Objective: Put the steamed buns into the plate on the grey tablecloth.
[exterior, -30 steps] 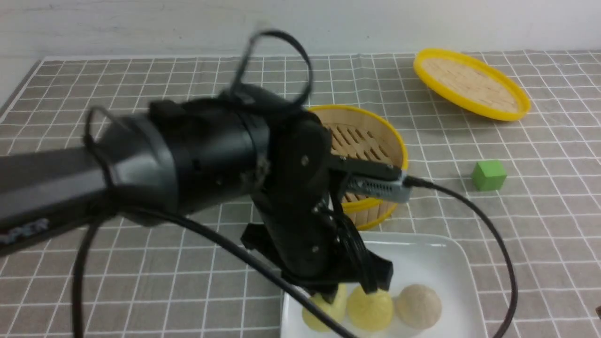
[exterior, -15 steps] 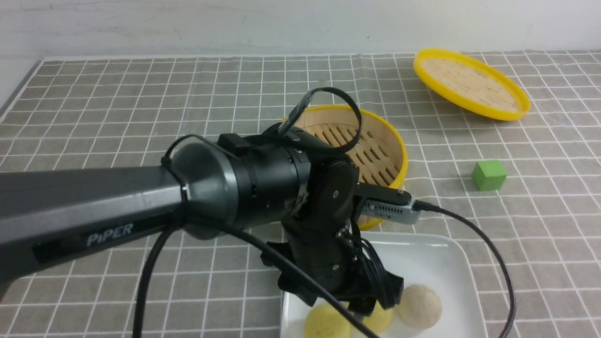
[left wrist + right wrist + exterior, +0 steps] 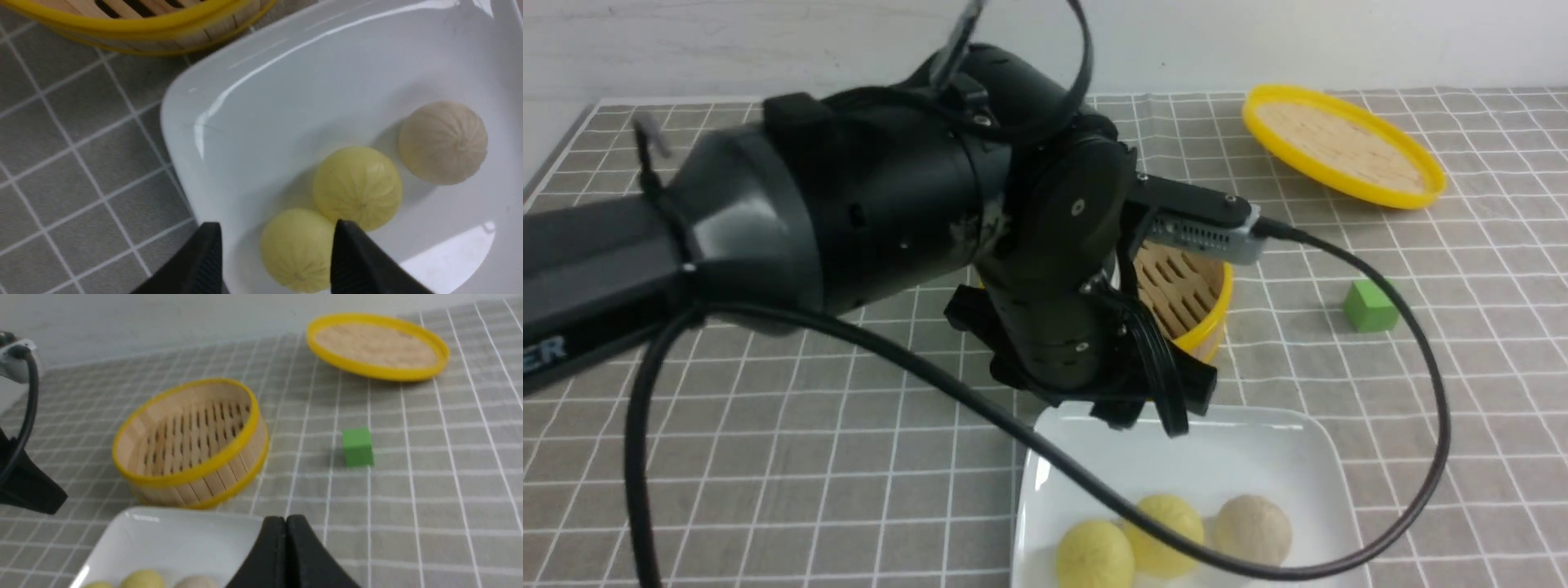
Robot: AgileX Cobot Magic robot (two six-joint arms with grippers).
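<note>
Three steamed buns lie in the white plate on the grey tablecloth: two pale yellow buns and a beige one. My left gripper hangs open above the plate's far edge and holds nothing. In the left wrist view its gripper frames the nearer yellow bun lying below, beside the other yellow bun and the beige bun. My right gripper is shut and empty, near the plate's right edge; it is out of the front view.
The yellow-rimmed bamboo steamer stands just behind the plate, half hidden by my left arm, and is empty in the right wrist view. Its lid leans at the back right. A green cube sits right of the steamer. A black cable loops over the plate.
My left gripper opened over the plate, then rose and drew back toward the steamer. All three buns stay on the plate.
</note>
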